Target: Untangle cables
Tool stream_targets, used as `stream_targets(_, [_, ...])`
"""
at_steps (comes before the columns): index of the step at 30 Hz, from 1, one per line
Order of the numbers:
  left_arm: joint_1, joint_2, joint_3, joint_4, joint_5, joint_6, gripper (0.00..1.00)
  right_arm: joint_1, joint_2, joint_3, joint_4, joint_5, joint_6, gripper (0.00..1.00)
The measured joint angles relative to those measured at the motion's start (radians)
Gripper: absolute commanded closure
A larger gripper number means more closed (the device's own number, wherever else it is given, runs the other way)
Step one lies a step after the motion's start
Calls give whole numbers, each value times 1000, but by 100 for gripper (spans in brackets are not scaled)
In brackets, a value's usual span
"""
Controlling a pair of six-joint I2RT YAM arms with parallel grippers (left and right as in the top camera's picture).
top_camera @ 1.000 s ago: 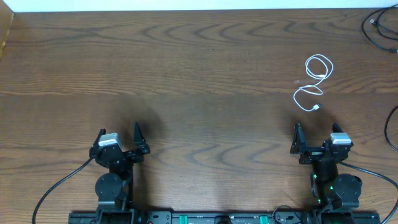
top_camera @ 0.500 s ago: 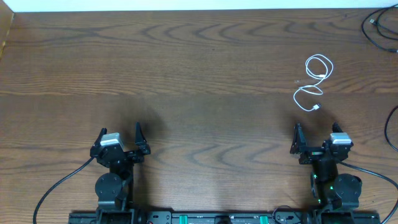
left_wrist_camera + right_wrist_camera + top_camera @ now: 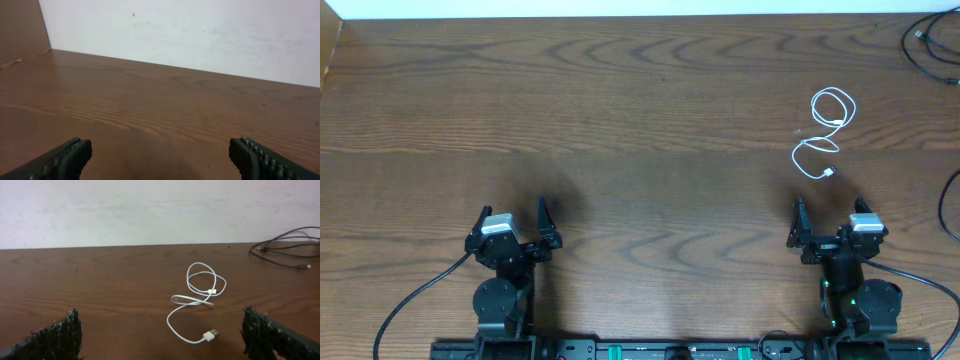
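At the near left of the brown wood-grain surface (image 3: 640,120): left pincer (image 3: 513,207), black and two-fingered, drawn back low over its base, jaws spread wide, grasping nothing. Faces only bare wood and a pale wall in its own wrist view. Probably parked there because nothing of the task lies on that side.

Across the middle, bare wood only.

At the near right: right pincer (image 3: 829,207), same build, likewise released and empty, jaws at full spread. Points straight at the thin white cord with a small USB plug (image 3: 192,300), which lies flat just beyond it, between the two finger lines. Seems placed so on purpose, lined up and opened wide so a forward reach could close on the cord.

White cord itself: on the right half of the surface, curled into two loose loops that cross near the middle, plug end nearest the robot. Touches no other cord. Looks more coiled than knotted, though the crossing is too small to read surely.

Farther right, at the far corner: thin black cords (image 3: 263,247), bunched near the edge, one small plug showing, well apart from the white one. Likely set aside there to keep the colours separate.
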Motion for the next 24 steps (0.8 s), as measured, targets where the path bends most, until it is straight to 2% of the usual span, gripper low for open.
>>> stream_targets(24, [0,0,0,0,0,0,5,0,0,0,0,0,-18,1])
